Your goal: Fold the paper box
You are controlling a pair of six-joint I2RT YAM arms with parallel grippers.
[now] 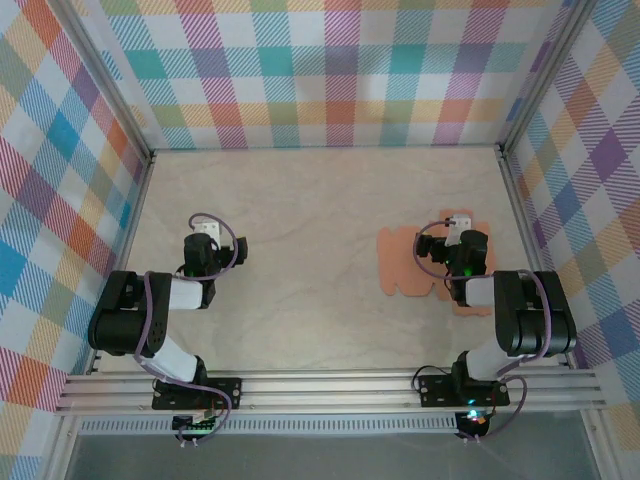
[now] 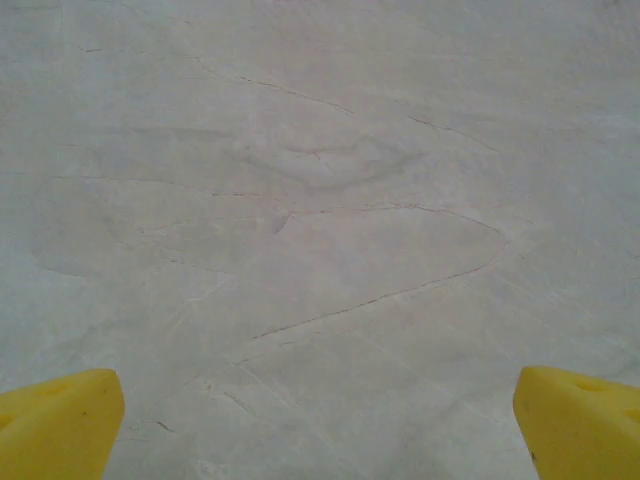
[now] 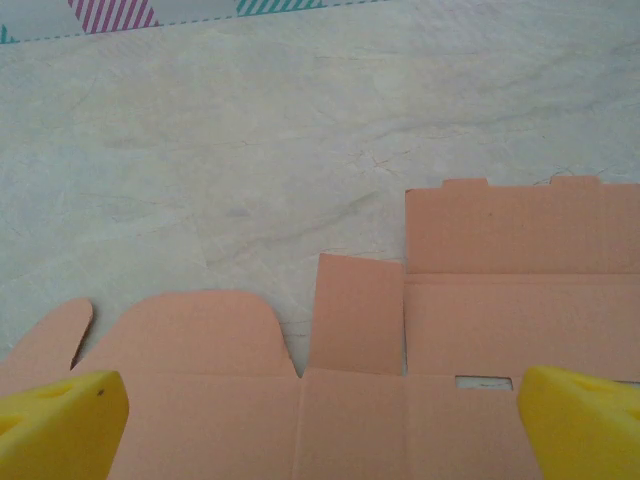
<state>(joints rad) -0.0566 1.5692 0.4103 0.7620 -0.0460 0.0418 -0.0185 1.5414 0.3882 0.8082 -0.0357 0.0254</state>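
The paper box [image 1: 402, 266] is a flat salmon-orange card cutout lying on the right half of the table. My right gripper [image 1: 456, 240] hovers over its right part, hiding some of it. In the right wrist view the paper box [image 3: 520, 260] spreads out flat with rounded tabs at the left, a square flap in the middle and a small slot at the lower right. The right gripper [image 3: 320, 430] is open above it, yellow fingertips [image 3: 60, 425] wide apart and holding nothing. My left gripper [image 1: 204, 240] sits over bare table at the left. The left gripper [image 2: 320, 430] is open, with only tabletop between its yellow fingertips [image 2: 580, 425].
The beige marbled table [image 1: 310, 210] is closed in by plaid walls [image 1: 330, 70] at the back and both sides. An aluminium rail [image 1: 330, 390] carrying both arm bases runs along the near edge.
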